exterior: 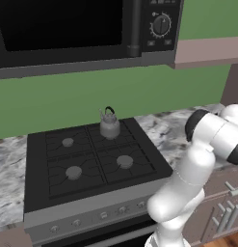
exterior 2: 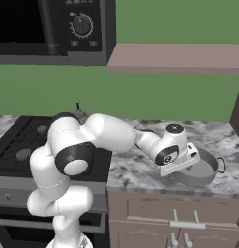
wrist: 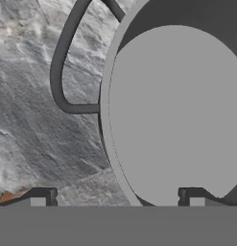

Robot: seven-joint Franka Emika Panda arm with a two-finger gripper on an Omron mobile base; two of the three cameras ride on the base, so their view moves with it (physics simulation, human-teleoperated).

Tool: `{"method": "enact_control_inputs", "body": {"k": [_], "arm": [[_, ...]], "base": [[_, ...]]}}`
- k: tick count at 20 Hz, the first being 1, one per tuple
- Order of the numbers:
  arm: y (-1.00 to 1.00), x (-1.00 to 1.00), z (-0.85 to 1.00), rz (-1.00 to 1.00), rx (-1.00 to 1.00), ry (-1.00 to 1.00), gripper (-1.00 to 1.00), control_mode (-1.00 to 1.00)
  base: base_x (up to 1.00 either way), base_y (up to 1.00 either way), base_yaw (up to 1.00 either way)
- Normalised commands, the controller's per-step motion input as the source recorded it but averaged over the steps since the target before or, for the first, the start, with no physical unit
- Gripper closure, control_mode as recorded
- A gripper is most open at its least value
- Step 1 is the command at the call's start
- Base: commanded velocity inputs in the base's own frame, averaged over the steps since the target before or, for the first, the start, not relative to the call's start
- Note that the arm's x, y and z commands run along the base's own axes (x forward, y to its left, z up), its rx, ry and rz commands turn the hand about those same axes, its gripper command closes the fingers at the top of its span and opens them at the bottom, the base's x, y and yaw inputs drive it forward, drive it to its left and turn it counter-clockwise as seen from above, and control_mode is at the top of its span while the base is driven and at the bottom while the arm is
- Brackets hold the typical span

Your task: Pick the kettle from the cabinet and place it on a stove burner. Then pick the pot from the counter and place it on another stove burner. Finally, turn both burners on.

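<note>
The grey kettle [exterior: 110, 126] stands upright on the stove's back right burner. The front right burner [exterior: 125, 161] and both left burners [exterior: 67, 142] are bare. On the marbled counter [exterior 2: 140, 169] right of the stove sits the wide, shallow pot [exterior 2: 204, 170]. My arm reaches right, with its hand [exterior 2: 175, 154] low over the pot's left rim. In the hand view the gripper [wrist: 117, 198] is open and straddles the pot's rim, one fingertip [wrist: 43, 197] outside over the counter and the other over the pot's floor [wrist: 177, 115]. The pot's looped side handle [wrist: 60, 72] lies to the upper left.
A black microwave [exterior: 67, 29] hangs above the stove [exterior: 91, 159]. The mauve cabinet shelf [exterior 2: 179, 57] runs along the green wall above the counter. Grey knobs [exterior: 123, 210] line the stove front. Drawer fronts [exterior 2: 188, 218] sit below the counter.
</note>
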Motion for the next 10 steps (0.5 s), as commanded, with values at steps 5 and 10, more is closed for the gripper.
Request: {"method": "enact_control_inputs", "body": {"k": [5,10], "arm": [[-0.13,0.16,-0.12,0.01,0.00,0.01,-1.00,-1.00],[-0.09,0.12,-0.07,0.00,0.00,0.00,-1.00,-1.00]], "base": [[0.00,0.00,0.00],[0.00,0.00,0.00]]}}
